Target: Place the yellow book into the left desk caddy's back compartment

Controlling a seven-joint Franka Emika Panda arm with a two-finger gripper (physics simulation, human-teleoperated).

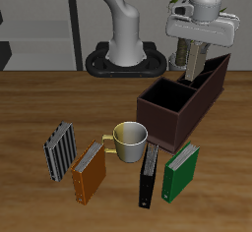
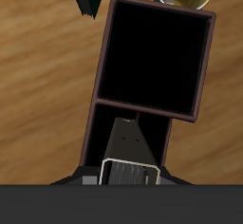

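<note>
My gripper (image 1: 195,45) is shut on the yellow book (image 1: 194,67), a thin greyish book held upright with its lower end just above the left desk caddy (image 1: 165,113). The caddy is a long dark brown open-top box. The book hangs over the caddy's narrower back compartment (image 1: 209,77), farther back than the large square section (image 1: 162,96). In the wrist view the book (image 2: 128,150) shows end-on above the narrow compartment (image 2: 102,138), beside the square section (image 2: 152,57). The book is clear of the compartment floor.
A cream mug (image 1: 129,138) stands just before the caddy's front end. Nearer the table's front edge lie a striped book (image 1: 59,149), an orange book (image 1: 89,172), a black book (image 1: 149,175) and a green book (image 1: 181,170). The robot's base (image 1: 126,59) is behind.
</note>
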